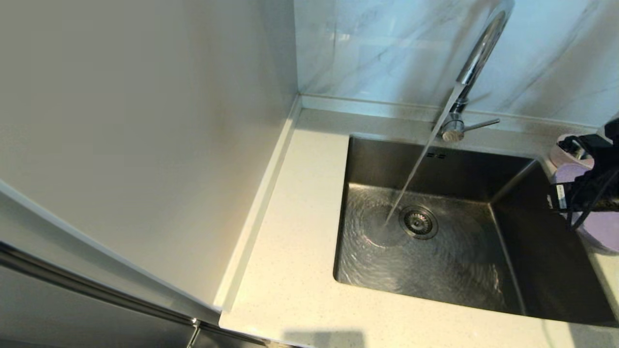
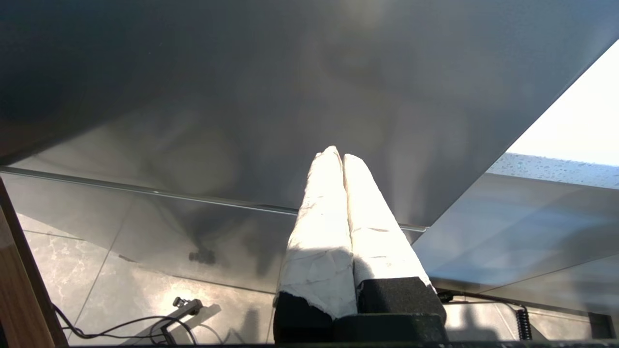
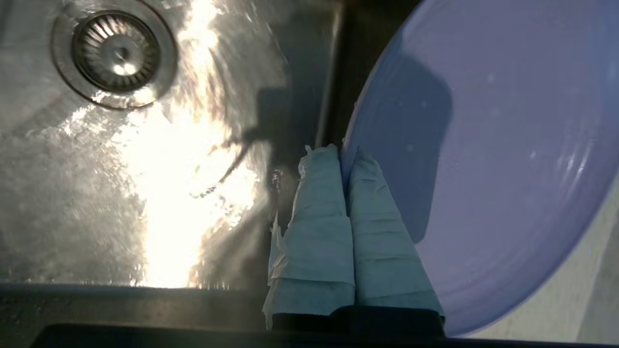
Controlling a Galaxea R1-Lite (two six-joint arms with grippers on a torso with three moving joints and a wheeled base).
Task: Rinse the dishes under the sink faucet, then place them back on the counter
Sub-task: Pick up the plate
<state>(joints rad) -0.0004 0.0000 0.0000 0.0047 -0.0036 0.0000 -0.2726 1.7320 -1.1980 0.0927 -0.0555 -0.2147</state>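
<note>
The sink (image 1: 464, 270) is in the right part of our head view, set into the cream worktop (image 1: 295, 270), and the sink faucet (image 1: 476, 63) is running: a slanted stream lands just beside the drain strainer (image 1: 419, 222) and spreads ripples over the basin floor. At the sink's right side we see the lavender plate (image 1: 602, 227), its rim reaching over the basin edge, with the pink bowl (image 1: 561, 150) just behind it. We see no greyish-white dish in any view.

Our right gripper (image 3: 347, 154) has its wrapped fingers drawn together on the plate's rim, one above and one below it. That hold is narrow, at the very edge of a wide flat plate, so we judge the main risk to be the plate pivoting or slipping out once it is lifted clear. The water's push under the stream would add to that, and wet padding grips less well. A dropped plate would strike the steel basin. The bowl sits close enough that a careless swing could knock it.

The right wrist view alone shows us the pinch on the rim; from the head camera the arm hides it. Only the head view shows the stream and the bowl. The left wrist view shows our left gripper (image 2: 342, 157), fingers pressed together and empty, parked below the worktop near a grey cabinet front (image 2: 290, 96).
</note>
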